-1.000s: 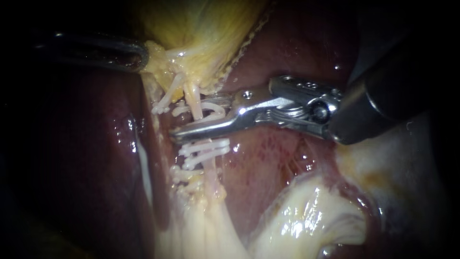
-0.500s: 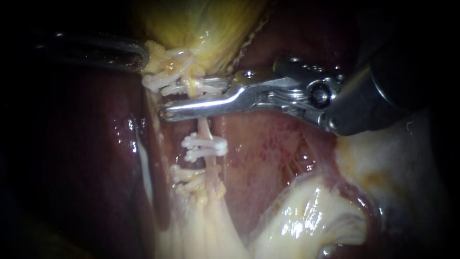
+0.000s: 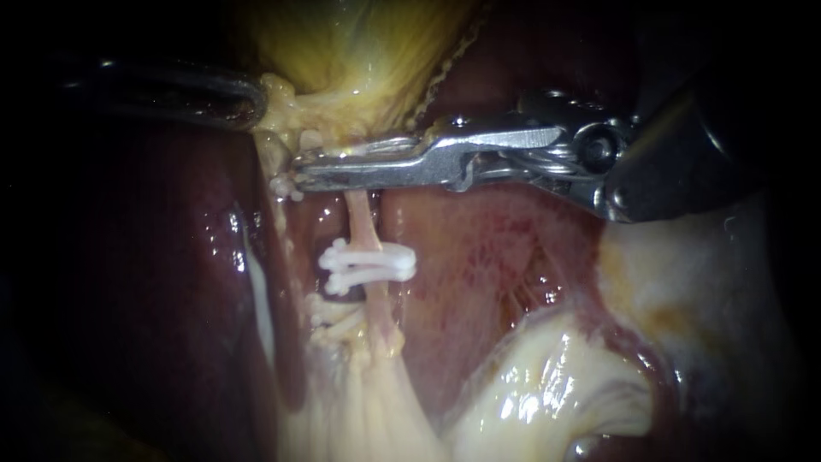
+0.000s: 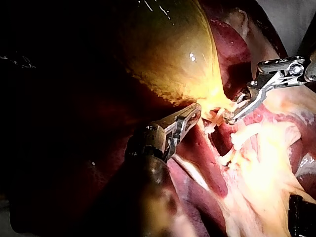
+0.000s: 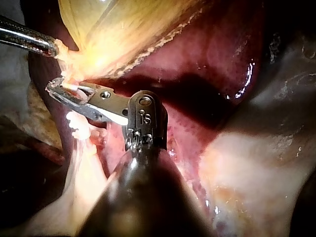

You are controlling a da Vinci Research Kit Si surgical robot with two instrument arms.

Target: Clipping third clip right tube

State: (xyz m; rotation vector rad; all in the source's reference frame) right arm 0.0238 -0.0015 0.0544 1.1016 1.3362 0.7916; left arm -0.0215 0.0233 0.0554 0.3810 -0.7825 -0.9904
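Where liver (image 3: 171,299) glistens, gallbladder (image 3: 359,43) yellow, tube (image 3: 363,229) pale

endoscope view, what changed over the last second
The right instrument moved up along the tube toward the gallbladder. Its jaws, wide apart a second ago, have closed on the tube just below it. More bare tube now shows above the white clips. The left instrument keeps its hold on the gallbladder. Those clips and the liver have not shifted.
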